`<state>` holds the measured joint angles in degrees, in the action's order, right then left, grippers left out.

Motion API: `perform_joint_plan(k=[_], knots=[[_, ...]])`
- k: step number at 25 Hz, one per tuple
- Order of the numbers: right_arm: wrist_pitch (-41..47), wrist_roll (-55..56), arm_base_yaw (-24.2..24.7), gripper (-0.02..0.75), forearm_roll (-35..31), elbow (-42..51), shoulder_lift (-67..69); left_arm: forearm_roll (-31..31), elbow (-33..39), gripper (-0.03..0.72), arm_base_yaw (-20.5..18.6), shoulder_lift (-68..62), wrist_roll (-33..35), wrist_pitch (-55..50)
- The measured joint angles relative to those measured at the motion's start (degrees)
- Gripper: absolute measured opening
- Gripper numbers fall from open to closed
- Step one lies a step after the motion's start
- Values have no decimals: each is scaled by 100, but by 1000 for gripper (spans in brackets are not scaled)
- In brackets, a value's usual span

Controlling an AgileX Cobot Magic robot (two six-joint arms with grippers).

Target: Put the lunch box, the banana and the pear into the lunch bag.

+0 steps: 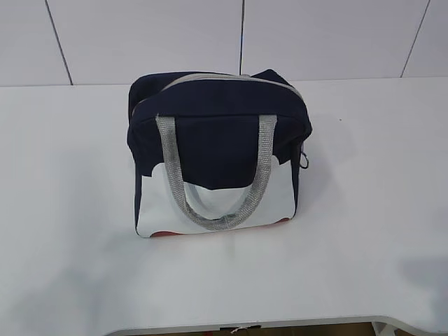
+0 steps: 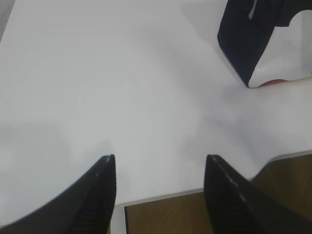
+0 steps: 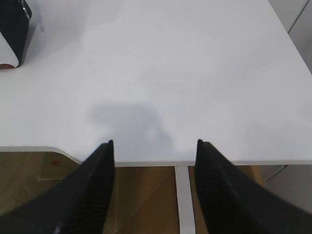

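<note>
Navy fabric lunch bag [image 1: 217, 150] stands mid-surface [image 1: 63, 210], zip apparently shut, handle hanging down its near face. Lunch box, banana, pear: none in view. Left gripper [image 2: 158, 168] and right gripper [image 3: 153, 151] hang over the near edge, jaws released, empty, well apart from bag. Looks packed; if not, unzip first, w/ one arm steadying bag.

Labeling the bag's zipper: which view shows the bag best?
The exterior view: the whole bag shows, with its grey handle, zipper line along the top and white lower panel. The left wrist view catches only a near bottom corner at upper right. The right wrist view shows just a sliver at the top-left edge.
</note>
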<state>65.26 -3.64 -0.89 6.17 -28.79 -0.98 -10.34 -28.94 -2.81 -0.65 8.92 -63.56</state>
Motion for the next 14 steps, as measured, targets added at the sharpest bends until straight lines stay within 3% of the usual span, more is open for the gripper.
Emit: perform_joint_plan(k=[14], knots=[[0, 0, 0, 442, 0, 0, 0, 0, 0, 414, 0, 0, 0, 0]])
